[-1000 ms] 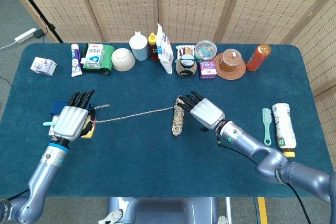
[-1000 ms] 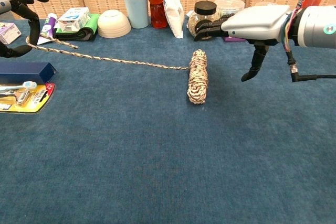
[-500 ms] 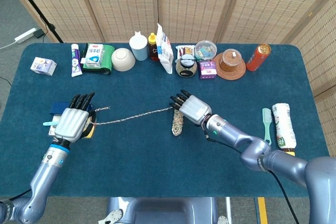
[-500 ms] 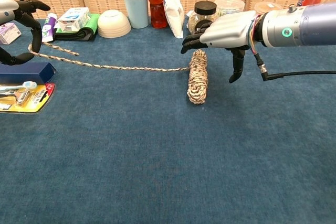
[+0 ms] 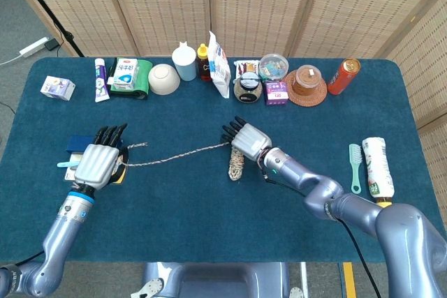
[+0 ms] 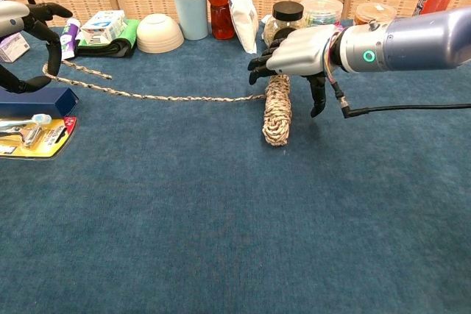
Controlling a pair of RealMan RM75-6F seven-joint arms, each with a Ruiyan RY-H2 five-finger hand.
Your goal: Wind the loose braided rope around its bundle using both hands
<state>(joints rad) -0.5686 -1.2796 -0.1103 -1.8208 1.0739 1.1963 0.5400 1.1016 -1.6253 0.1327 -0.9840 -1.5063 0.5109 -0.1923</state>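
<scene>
Winding not started: my left hand (image 6: 26,31) pinches the loose rope (image 6: 176,97) end, my right hand (image 6: 298,49) hovers spread, empty, over the bundle (image 6: 277,112).

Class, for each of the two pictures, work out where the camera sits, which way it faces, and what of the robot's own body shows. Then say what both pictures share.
Head view: high above the near table edge, looking steeply down on the whole blue table; both forearms and hands show.
Chest view: well above the table, looking down across the table toward the far row of containers; the right hand and forearm show, the left hand only at the frame's edge.
Shared: the rope bundle, its loose rope, the right hand over the bundle, the left hand holding the rope.
</scene>
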